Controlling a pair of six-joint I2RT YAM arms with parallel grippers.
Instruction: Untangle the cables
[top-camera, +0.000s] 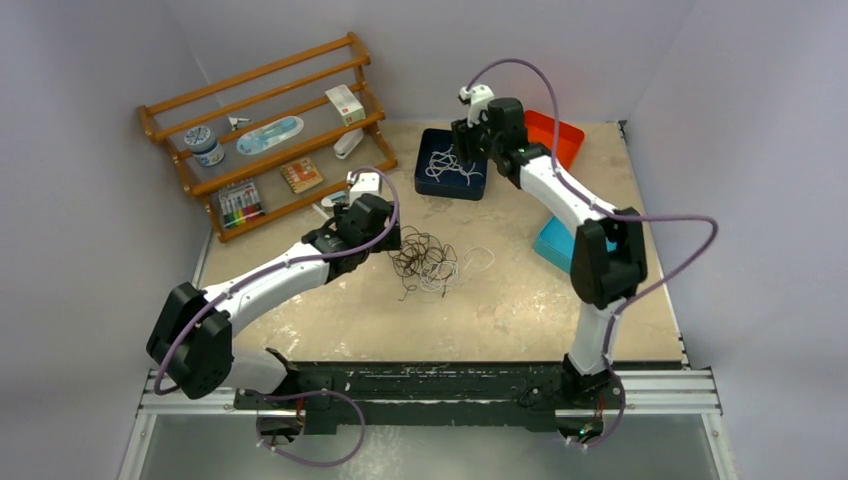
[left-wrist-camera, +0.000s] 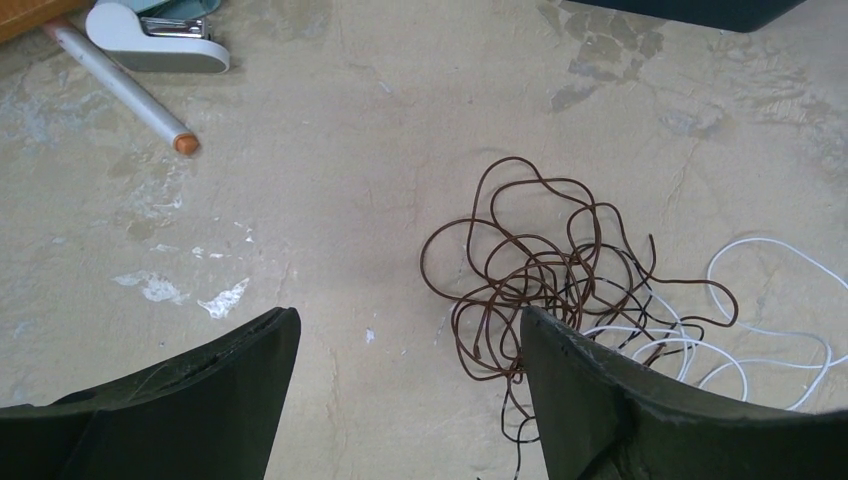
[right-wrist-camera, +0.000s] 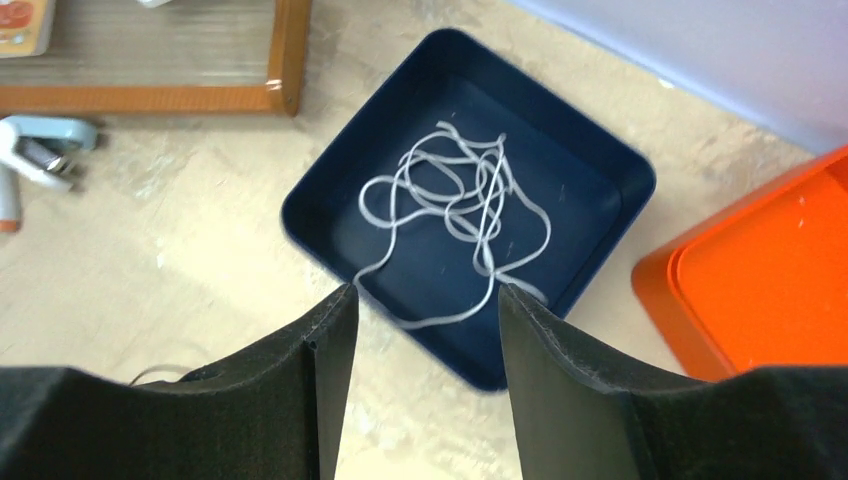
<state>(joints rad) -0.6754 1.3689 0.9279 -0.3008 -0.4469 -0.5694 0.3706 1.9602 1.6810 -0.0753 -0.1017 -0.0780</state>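
A knot of brown, black and white cables (top-camera: 425, 260) lies mid-table; in the left wrist view the brown loops (left-wrist-camera: 545, 265) tangle with white strands (left-wrist-camera: 770, 340) trailing right. My left gripper (top-camera: 385, 238) (left-wrist-camera: 410, 325) hovers open just left of the knot, its right finger over the knot's edge, nothing held. One white cable (right-wrist-camera: 455, 215) (top-camera: 452, 165) lies loose in the dark blue tray (top-camera: 428, 182) (right-wrist-camera: 610, 215). My right gripper (top-camera: 468, 135) (right-wrist-camera: 425, 300) hangs open above that tray's near rim, with nothing between its fingers.
A wooden rack (top-camera: 265, 130) with small items stands back left. A stapler (left-wrist-camera: 160, 45) and a white marker (left-wrist-camera: 120, 85) lie near it. An orange tray (top-camera: 562, 135) (right-wrist-camera: 770, 270) sits to the right of the blue one, and a light blue box (top-camera: 553, 243) lies at the right.
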